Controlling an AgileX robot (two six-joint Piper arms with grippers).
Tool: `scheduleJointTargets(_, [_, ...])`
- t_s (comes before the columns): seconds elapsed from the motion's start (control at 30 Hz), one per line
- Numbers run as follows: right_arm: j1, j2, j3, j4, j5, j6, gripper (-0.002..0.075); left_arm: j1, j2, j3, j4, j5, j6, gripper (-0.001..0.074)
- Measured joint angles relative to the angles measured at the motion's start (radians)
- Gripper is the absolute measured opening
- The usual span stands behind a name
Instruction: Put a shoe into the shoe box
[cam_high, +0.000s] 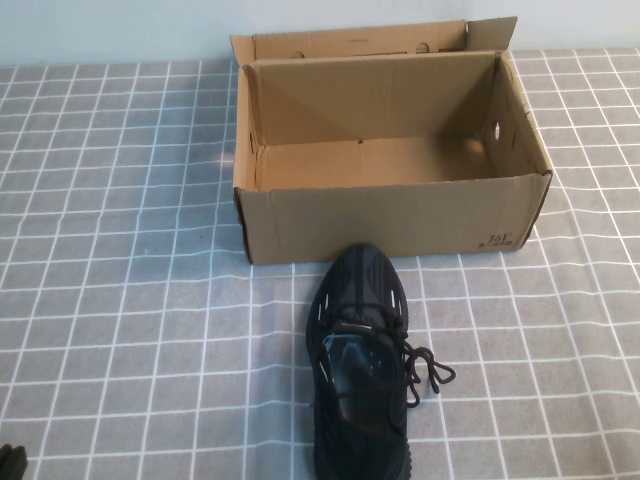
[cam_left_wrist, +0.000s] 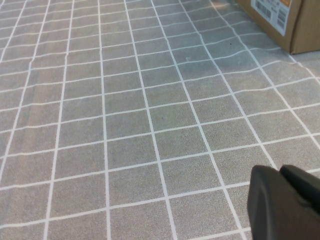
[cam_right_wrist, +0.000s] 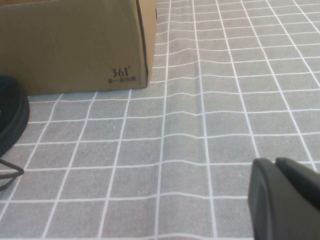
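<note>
The black knit shoe (cam_high: 364, 365) lies on the checked cloth just in front of the shoe box, toe touching or nearly touching the front wall, laces trailing to the right. The open brown shoe box (cam_high: 390, 215) stands at the back centre, its lid flap folded back and its inside empty. My left gripper (cam_left_wrist: 279, 170) is shut and empty, low over the cloth at the near left; a bit of it shows in the high view (cam_high: 10, 462). My right gripper (cam_right_wrist: 274, 162) is shut and empty, right of the shoe (cam_right_wrist: 10, 117), facing the box's printed corner (cam_right_wrist: 122, 74).
The grey cloth with white grid lines (cam_high: 120, 300) covers the table. A box corner with a label (cam_left_wrist: 280, 17) shows far off in the left wrist view. A pale wall runs behind the box.
</note>
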Motion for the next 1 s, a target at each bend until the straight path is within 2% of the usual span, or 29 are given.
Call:
scheduleJointTargets(0.2, [0.0, 0.0, 0.0, 0.038, -0.002, 0.0, -0.0016, 0.0, 0.0, 0.0, 0.0, 0.0, 0.0, 0.0])
scheduleJointTargets(0.3, [0.0, 0.0, 0.0, 0.154, -0.05, 0.0, -0.0017, 0.0, 0.0, 0.0, 0.0, 0.0, 0.0, 0.0])
scheduleJointTargets(0.47, [0.0, 0.0, 0.0, 0.474, -0.216, 0.0, -0.0016, 0.0, 0.0, 0.0, 0.0, 0.0, 0.0, 0.0003])
scheduleJointTargets(0.63, [0.0, 0.0, 0.0, 0.609, -0.271, 0.0, -0.0016, 0.0, 0.0, 0.0, 0.0, 0.0, 0.0, 0.0001])
scheduleJointTargets(0.73, [0.0, 0.0, -0.017, 0.621, -0.176, 0.0, -0.0016, 0.0, 0.0, 0.0, 0.0, 0.0, 0.0, 0.0001])
scheduleJointTargets(0.83, [0.0, 0.027, -0.123, 0.602, 0.005, 0.0, -0.0016, 0.0, 0.0, 0.0, 0.0, 0.0, 0.0, 0.0])
scheduleJointTargets(1.0, [0.0, 0.257, -0.375, 0.427, 0.357, -0.003, -0.0016, 0.0, 0.0, 0.0, 0.0, 0.0, 0.0, 0.0])
